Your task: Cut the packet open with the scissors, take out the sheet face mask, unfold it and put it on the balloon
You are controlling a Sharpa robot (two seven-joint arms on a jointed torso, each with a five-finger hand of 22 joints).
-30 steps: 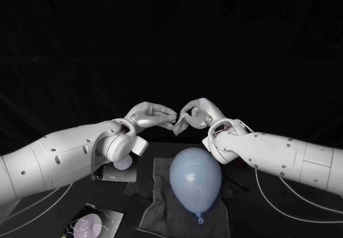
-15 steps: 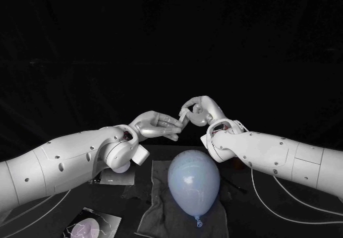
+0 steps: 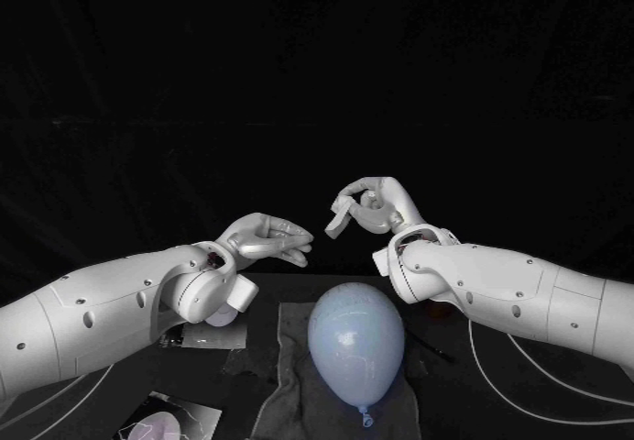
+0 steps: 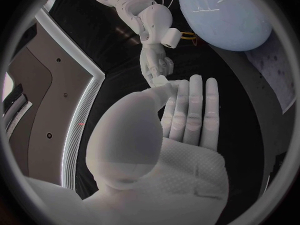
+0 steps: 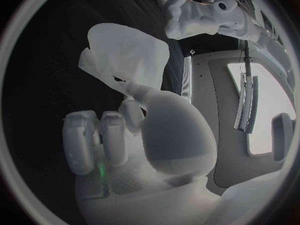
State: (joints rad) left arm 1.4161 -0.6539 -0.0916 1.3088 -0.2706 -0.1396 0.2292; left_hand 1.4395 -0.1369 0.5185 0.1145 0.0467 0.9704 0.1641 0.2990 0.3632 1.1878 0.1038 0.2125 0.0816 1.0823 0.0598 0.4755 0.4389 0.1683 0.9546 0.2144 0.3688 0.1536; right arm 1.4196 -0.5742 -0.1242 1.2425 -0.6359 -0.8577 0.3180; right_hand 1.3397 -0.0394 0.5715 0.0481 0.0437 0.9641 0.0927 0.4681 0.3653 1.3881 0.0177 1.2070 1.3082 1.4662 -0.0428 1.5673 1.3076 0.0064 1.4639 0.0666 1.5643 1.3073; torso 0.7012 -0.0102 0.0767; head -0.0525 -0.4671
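I had the right robot hand (image 3: 374,206) pinching the folded mask (image 3: 335,220), raised above the far end of the balloon (image 3: 355,330). The balloon lay on a cloth (image 3: 284,403), its long axis pointing away from the robot and its knot nearest. The left robot hand (image 3: 268,240) hung empty with fingers stretched, near the mask but apart. I judged it best placed to catch the loose edge.

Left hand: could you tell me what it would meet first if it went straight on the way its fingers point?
Probably the folded sheet mask pinched by the right hand, though depth is unclear.
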